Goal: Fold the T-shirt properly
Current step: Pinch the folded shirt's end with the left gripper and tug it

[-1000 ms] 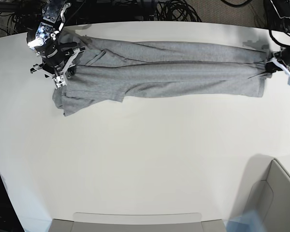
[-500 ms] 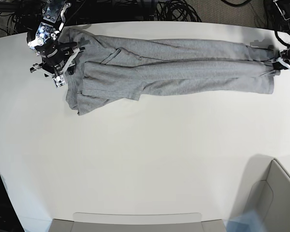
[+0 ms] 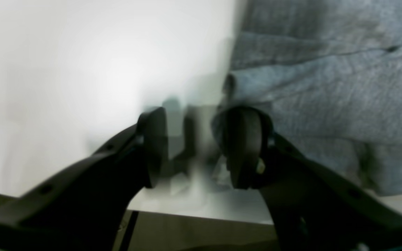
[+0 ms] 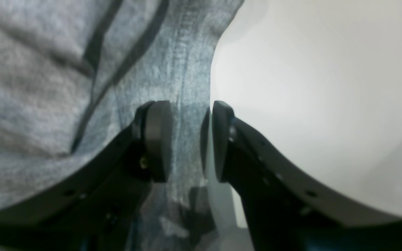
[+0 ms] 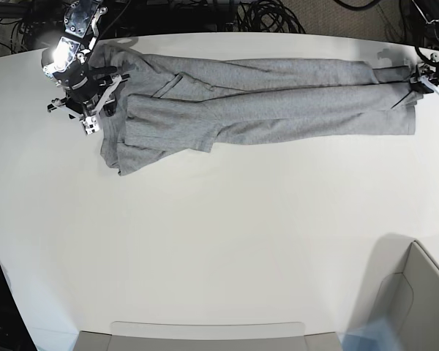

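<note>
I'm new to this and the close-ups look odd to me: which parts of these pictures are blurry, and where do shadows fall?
Left wrist view: the pincer is blurred, with soft dark smudges between its jaws. Right wrist view: pincer arms soft, T-shirt weave fairly crisp. Base view: a shadow beside the grey bin.

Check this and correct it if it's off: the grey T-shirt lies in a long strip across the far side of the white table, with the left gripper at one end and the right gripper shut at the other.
One thing is off: the right gripper is open, its fingers standing apart in the right wrist view. The rest holds.
</note>
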Action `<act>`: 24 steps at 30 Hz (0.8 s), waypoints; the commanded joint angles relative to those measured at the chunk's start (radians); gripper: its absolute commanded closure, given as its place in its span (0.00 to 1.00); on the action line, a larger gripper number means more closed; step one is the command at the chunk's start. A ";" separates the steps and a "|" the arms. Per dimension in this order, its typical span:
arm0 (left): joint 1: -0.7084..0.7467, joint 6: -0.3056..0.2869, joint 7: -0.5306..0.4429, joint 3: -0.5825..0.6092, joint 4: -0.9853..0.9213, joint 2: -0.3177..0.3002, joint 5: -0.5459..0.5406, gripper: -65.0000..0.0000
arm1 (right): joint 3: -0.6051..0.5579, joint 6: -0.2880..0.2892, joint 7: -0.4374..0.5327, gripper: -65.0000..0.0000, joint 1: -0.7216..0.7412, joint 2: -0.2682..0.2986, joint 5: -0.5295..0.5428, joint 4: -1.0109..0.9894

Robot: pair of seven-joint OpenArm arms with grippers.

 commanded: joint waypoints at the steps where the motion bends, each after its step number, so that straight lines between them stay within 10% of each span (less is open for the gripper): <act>1: -0.029 -0.002 0.006 -0.009 0.036 -0.030 -0.011 0.53 | 0.000 0.015 -0.004 0.69 0.002 0.005 -0.006 0.009; 14: -0.045 -0.002 0.106 -0.011 0.200 -0.031 -0.009 0.53 | -0.001 0.015 -0.004 0.69 0.002 0.005 -0.006 0.007; 24: -0.045 -0.002 0.006 0.060 0.082 0.022 -0.006 0.53 | -0.001 0.015 -0.004 0.69 0.016 0.009 -0.008 -0.007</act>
